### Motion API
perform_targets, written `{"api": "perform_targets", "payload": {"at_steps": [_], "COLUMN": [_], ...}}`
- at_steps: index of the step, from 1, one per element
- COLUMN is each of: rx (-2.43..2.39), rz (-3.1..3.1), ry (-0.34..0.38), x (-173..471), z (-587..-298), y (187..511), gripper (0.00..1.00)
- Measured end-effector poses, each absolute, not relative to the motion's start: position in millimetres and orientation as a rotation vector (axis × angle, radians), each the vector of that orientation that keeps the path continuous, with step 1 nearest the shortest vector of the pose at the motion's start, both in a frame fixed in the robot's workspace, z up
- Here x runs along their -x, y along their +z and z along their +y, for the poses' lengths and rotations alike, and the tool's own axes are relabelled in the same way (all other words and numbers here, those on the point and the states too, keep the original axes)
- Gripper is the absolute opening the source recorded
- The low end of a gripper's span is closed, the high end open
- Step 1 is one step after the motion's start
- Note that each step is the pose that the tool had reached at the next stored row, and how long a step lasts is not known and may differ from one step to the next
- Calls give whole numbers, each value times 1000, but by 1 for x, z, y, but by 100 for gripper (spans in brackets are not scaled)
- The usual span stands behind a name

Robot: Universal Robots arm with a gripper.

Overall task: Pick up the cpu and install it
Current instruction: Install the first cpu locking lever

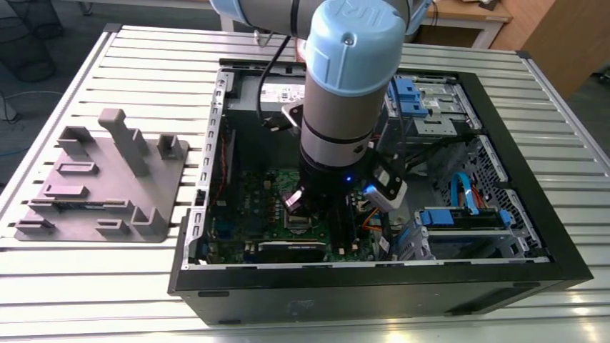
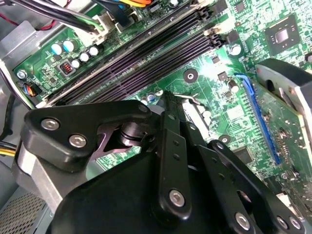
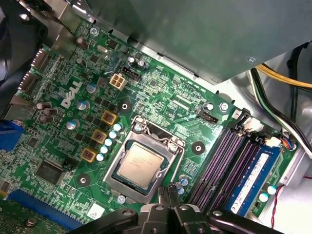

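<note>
The cpu (image 3: pixel 140 163) already lies flat inside the socket frame (image 3: pixel 146 163) on the motherboard (image 3: pixel 161 92), its silvery top facing up and its edges square with the frame's opening. So the carrying and placing part of the task looks done. In the first wrist view the frame reads as a border around the chip, but whether it is locked down cannot be judged from here.

The hand (image 3: pixel 170 192) hangs just above the board at the edge of the socket, beside the memory slots (image 3: pixel 229 161). Its fingers (image 2: pixel 171 122) are drawn together into a narrow point and hold nothing; the tips sit near the socket's edge, not on the chip.

In the exterior view the arm (image 1: pixel 348 93) reaches straight down into the open computer case (image 1: pixel 533 214), which lies on the slatted tabletop (image 1: pixel 143 57). The grey tray (image 1: pixel 105 179) stands well apart, on the exterior view's left.
</note>
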State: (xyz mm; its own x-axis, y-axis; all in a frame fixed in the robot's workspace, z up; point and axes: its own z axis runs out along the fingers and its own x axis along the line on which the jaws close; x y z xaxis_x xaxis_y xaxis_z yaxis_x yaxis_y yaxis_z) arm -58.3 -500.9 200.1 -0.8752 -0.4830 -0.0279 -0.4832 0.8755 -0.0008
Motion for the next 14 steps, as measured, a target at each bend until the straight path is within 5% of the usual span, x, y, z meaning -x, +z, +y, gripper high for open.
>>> {"api": "perform_targets", "payload": {"at_steps": [14], "rx": [772], "rz": [3015], "ry": [19], "x": [59], "z": [-504], "y": [194], "gripper": [11]}}
